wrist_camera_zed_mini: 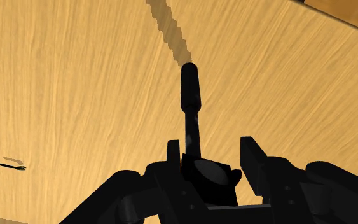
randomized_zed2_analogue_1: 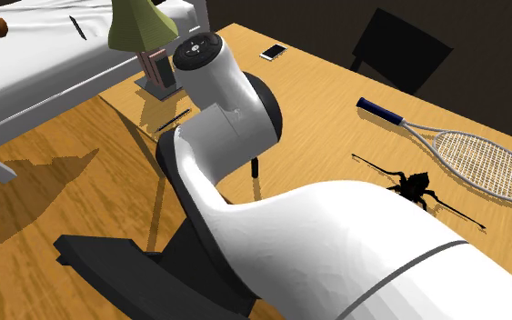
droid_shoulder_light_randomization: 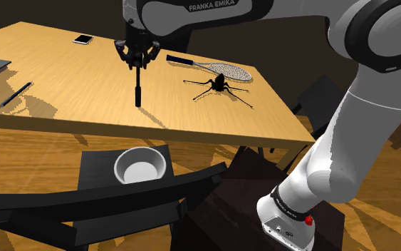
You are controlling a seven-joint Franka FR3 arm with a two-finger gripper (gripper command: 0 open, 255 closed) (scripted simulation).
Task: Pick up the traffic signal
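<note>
Where the arm reaches over the light wooden table (droid_shoulder_light_randomization: 63, 71), the all-black two-finger claw (droid_shoulder_light_randomization: 139, 61) points straight down and is closed to a narrow gap on the slim black traffic signal (droid_shoulder_light_randomization: 139, 89). In the wrist view, the claw (wrist_camera_zed_mini: 210, 146) clasps the signal's broad head from both sides, with one finger (wrist_camera_zed_mini: 173, 153) against each flank. The thin pole hangs upright below the fingers and ends in a thicker cylindrical foot close to the tabletop. Whether the foot touches the wood cannot be told. To the shoulder view's right of the signal, well apart, lies a black long-legged insect figure (droid_shoulder_light_randomization: 219, 85). Just beyond it lies a white-framed tennis racket with a dark blue grip (droid_shoulder_light_randomization: 220, 70). A white smartphone (droid_shoulder_light_randomization: 84, 39) lies near the table's far edge.
</note>
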